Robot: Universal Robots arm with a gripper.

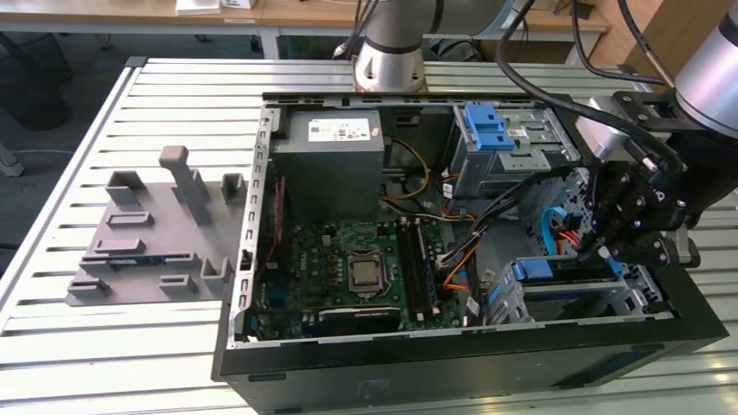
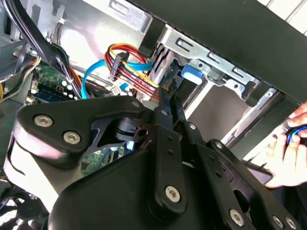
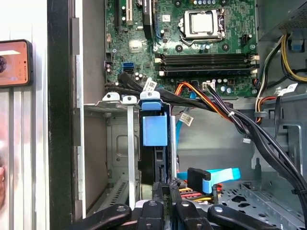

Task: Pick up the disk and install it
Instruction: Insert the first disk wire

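Observation:
The disk (image 3: pixel 160 163) stands on edge in a slot of the metal drive cage (image 3: pixel 111 98) at the open computer case's front corner. Its bright blue carrier (image 3: pixel 155 128) faces the motherboard, and the exterior view shows that blue frame (image 1: pixel 551 270) on top of the cage. My gripper (image 3: pixel 163 186) comes down on the disk's outer end, with one thin black finger against each side of it. In the second wrist view the gripper (image 2: pixel 168 98) reaches into the cage beside the blue tab (image 2: pixel 191 74). In the exterior view the gripper (image 1: pixel 596 249) hangs over the case's right side.
Blue, red and orange cables (image 3: pixel 216 175) and a black bundle (image 3: pixel 249 129) run close past the slot. The motherboard (image 1: pixel 358 268), a grey power supply (image 1: pixel 334 160) and an upper cage with a blue latch (image 1: pixel 490 125) fill the case. A grey fixture (image 1: pixel 150 238) lies on the table. A person's hand (image 2: pixel 288 148) is outside the case.

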